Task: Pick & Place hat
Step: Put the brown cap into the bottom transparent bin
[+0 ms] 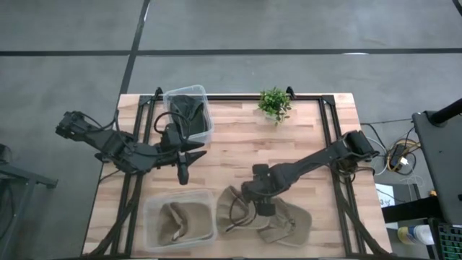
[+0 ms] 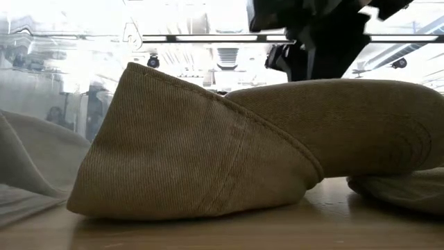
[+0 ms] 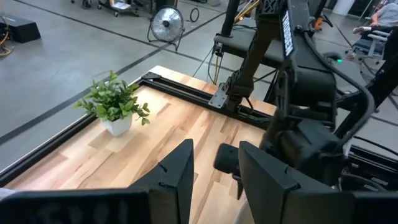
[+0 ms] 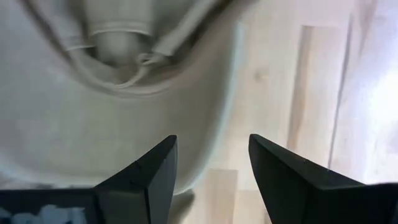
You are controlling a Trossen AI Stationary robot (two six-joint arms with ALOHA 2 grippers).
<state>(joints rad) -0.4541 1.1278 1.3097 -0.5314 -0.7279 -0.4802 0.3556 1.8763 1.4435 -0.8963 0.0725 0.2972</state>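
Note:
Tan corduroy hats lie on the table near its near edge: one (image 1: 238,206), seen close up in the low view (image 2: 208,153), and another to its right (image 1: 289,224) (image 2: 402,187). My right gripper (image 1: 261,208) (image 4: 211,165) is open and points down just over the first hat's brim edge (image 4: 205,124), one finger above the cloth and one above bare wood. I cannot see it touching the hat. My left gripper (image 1: 183,173) (image 3: 216,171) is open and hovers over the table's left half, holding nothing.
A clear bin (image 1: 180,220) at the near left holds a tan hat; its wall shows in the low view (image 2: 41,139). A second clear bin (image 1: 189,112) at the far edge holds dark cloth. A small potted plant (image 1: 274,105) (image 3: 115,106) stands at the far edge. Bare wood lies mid-table.

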